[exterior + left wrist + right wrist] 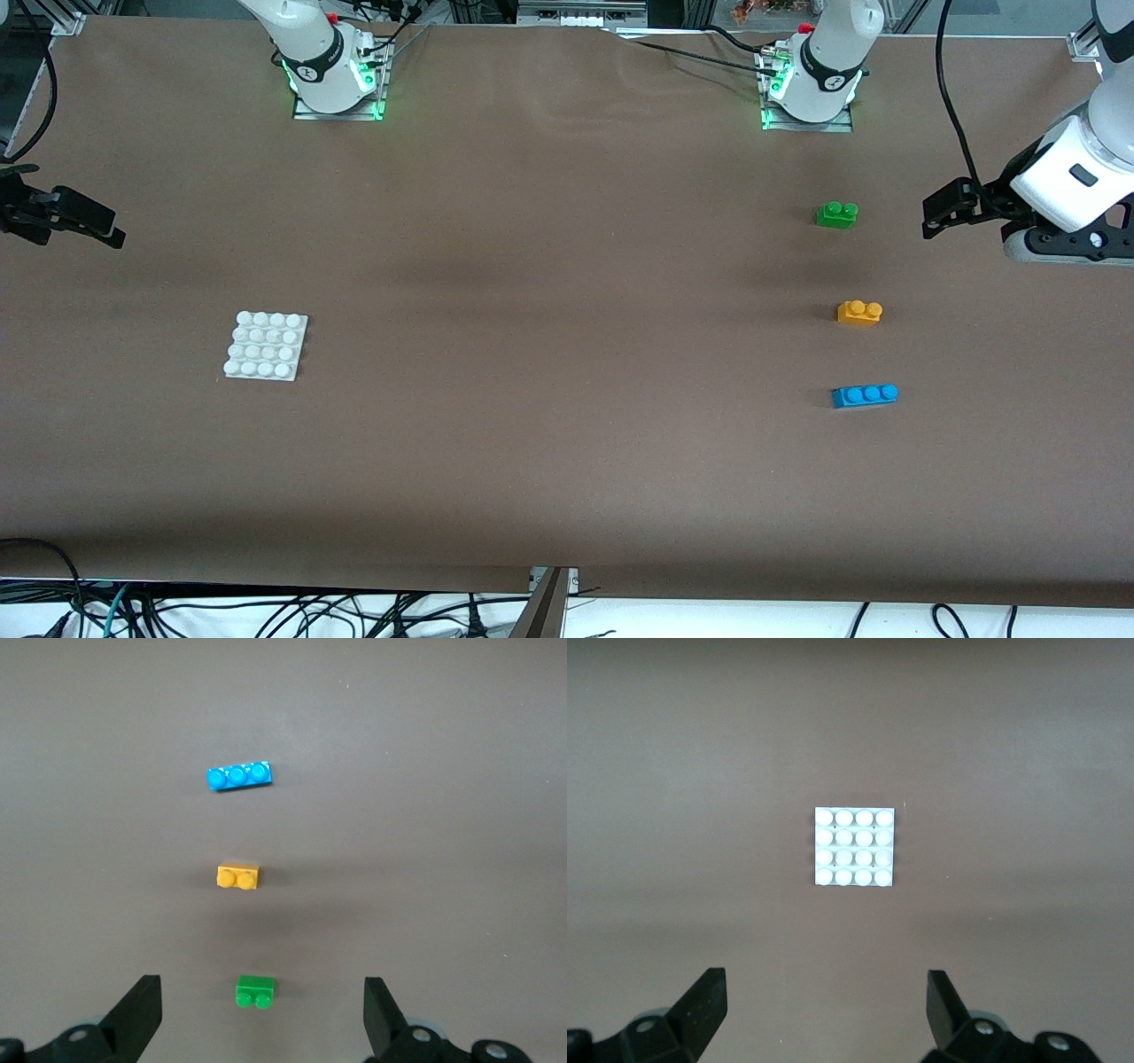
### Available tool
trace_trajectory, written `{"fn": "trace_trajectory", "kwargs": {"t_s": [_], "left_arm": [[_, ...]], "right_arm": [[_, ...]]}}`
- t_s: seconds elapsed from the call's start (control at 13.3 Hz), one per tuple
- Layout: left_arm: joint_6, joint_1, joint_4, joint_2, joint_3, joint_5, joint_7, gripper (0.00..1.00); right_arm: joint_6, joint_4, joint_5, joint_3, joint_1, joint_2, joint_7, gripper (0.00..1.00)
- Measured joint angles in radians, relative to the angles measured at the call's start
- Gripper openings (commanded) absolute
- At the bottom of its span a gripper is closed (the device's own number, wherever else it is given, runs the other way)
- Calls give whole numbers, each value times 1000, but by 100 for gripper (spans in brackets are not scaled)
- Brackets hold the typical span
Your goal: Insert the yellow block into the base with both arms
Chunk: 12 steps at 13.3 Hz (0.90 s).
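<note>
The yellow block (859, 312) (238, 877) lies studs up on the brown table toward the left arm's end, untouched. The white studded base (266, 346) (855, 847) lies flat toward the right arm's end. My left gripper (928, 217) (261, 983) hangs open and empty over the table's left-arm end, its fingers wide apart. My right gripper (113, 226) (826, 974) hangs open and empty over the table's right-arm end, with the base in its wrist view some way off from its fingers.
A green two-stud brick (836, 214) (255, 991) lies farther from the front camera than the yellow block. A blue three-stud brick (865, 395) (239, 776) lies nearer. The three sit in a row. Cables (266, 611) hang under the table's front edge.
</note>
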Motion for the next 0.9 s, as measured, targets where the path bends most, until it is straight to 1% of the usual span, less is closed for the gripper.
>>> {"fn": "trace_trajectory", "kwargs": {"t_s": [0.3,0.9], "left_arm": [[-2,3,-16,-11,-3,-4,-21,100],[-2,3,-16,-11,-3,-4,-24,100]], "right_arm": [[0,0,0,0,0,0,0,100],[0,0,0,0,0,0,0,100]]}}
